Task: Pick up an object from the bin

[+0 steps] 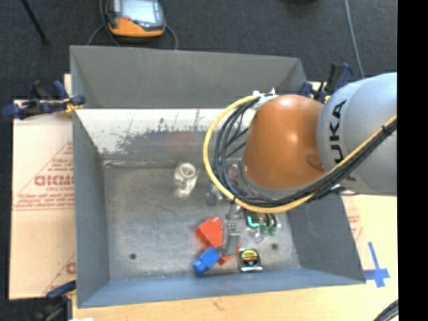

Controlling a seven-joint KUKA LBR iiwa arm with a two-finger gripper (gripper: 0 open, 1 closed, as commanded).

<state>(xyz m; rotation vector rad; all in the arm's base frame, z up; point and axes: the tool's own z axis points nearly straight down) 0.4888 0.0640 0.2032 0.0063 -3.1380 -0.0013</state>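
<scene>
My gripper (pixel 231 235) hangs low over the bin floor near the front, just under the arm's orange cover. A red block-like piece (pixel 209 230) lies right beside it on its left, touching or nearly so. In front of that rests a blue piece (pixel 206 262). A small yellow and black tape measure (pixel 249 259) sits just in front of the gripper on the right. A green and teal item (pixel 266 225) is partly hidden at the gripper's right side.
A small clear cup-like thing (pixel 185 177) stands further back, left of the arm. The arm and its cables cover the bin's back right part. The far left strip of the floor holds nothing.
</scene>
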